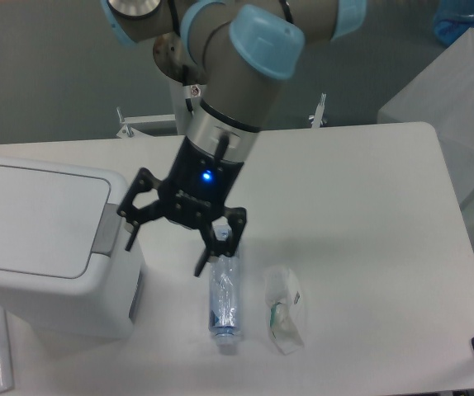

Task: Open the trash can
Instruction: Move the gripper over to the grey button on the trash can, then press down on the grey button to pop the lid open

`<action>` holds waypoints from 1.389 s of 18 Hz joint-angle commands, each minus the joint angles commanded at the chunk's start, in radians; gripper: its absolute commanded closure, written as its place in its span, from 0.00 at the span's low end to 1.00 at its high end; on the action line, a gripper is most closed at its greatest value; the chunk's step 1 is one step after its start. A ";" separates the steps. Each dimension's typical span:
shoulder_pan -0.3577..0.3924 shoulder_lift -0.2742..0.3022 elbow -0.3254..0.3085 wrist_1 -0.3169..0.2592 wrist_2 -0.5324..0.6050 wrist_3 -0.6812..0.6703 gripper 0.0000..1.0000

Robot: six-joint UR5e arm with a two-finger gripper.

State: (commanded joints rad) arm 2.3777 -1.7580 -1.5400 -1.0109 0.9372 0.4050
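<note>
Bin sits at the table's left edge, just to the left of the gripper as the camera sees it; its flat white lid lies shut and level, and the grey tab on its right rim is the part nearest the hand, right beside the left fingertip; whether that finger touches the tab cannot be told; the gripper hangs from the arm with its two black fingers spread wide and nothing held between them; a blue light glows on the wrist above; just below the right finger a clear plastic bottle lies on its side, pointing away from the hand; a crumpled clear wrapper lies beside the bottle on the far side from the bin.
</note>
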 joint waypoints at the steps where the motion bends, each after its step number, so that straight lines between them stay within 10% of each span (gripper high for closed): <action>1: 0.000 0.000 -0.002 0.000 0.000 -0.005 0.00; 25: -0.021 -0.005 -0.069 0.060 0.005 0.011 0.00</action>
State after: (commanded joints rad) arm 2.3562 -1.7625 -1.6092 -0.9511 0.9419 0.4157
